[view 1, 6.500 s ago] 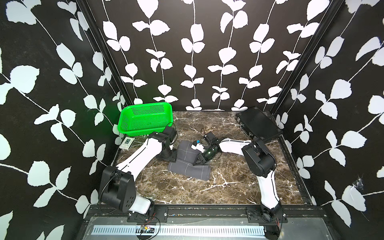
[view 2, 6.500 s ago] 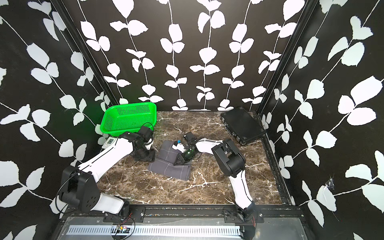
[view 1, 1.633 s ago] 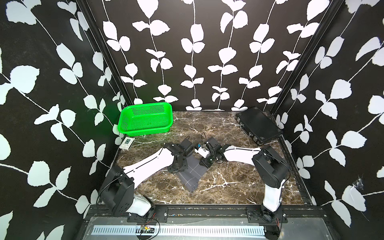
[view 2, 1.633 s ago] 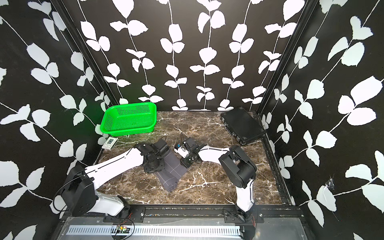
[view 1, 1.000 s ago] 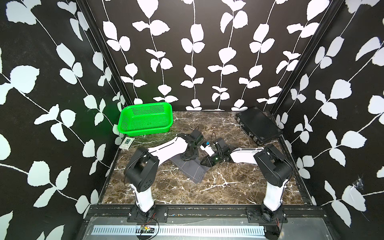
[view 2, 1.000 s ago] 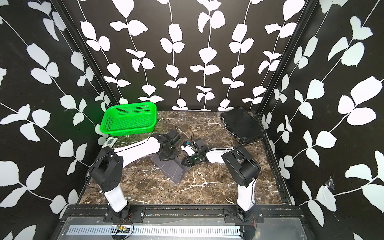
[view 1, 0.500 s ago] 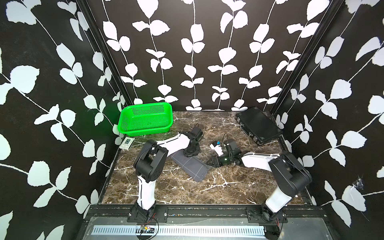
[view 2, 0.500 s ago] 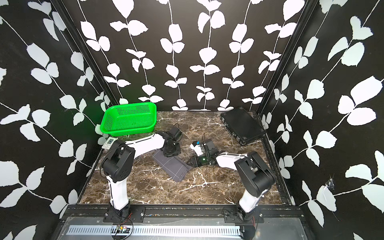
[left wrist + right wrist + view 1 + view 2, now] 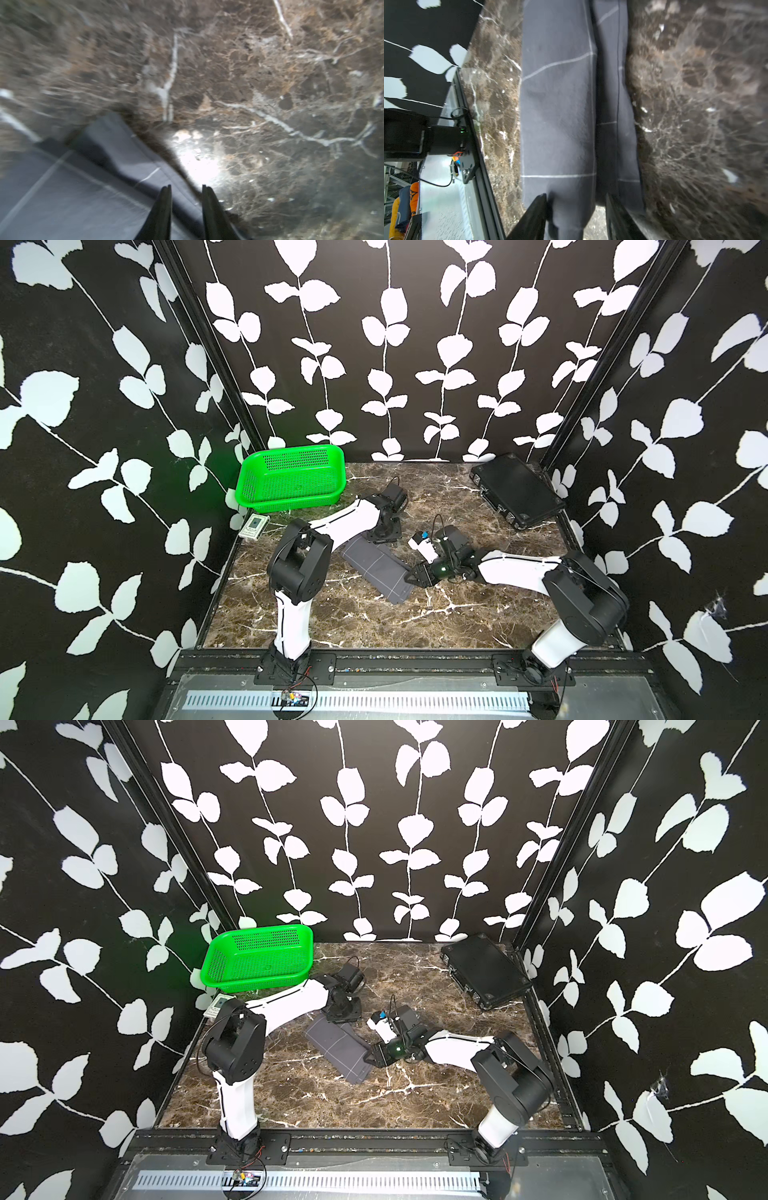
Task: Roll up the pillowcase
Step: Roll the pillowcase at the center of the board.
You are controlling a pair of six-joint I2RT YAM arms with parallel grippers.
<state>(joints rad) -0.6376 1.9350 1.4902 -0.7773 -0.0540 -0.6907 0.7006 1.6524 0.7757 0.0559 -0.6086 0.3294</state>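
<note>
between the spread jaws of my right pincer (image 9: 575, 196) lies one end of the pillowcase (image 9: 558, 104) — long axis running to my left pincer (image 9: 186, 186), barely parted.

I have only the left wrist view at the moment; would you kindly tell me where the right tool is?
Observer: The right tool straddles one end of the pillowcase, jaws apart on either side of the fold.
Operator: Thank you. How does the whole cloth lie?
Observer: In both top views it lies flat on the table as one narrow folded strip, set diagonally.
Operator: Is anything else nearby?
Observer: A green basket sits at the table's far left corner.
</note>
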